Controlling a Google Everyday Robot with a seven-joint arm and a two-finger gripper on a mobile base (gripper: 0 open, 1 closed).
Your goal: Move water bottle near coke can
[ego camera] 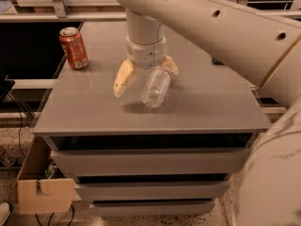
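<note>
The clear water bottle lies on the grey table top, near the middle, with its cap end tucked under my wrist. My gripper points down over it, open. Its left finger stands clear to the bottle's left. Its right finger sits by the bottle's upper end. The jaws are spread wide and do not squeeze the bottle. The orange-red coke can stands upright at the table's far left corner, well apart from the bottle and the gripper.
A small dark packet peeks out behind my arm at the right of the table. The arm crosses the upper right. Drawers sit under the table top, and a cardboard box stands on the floor at lower left.
</note>
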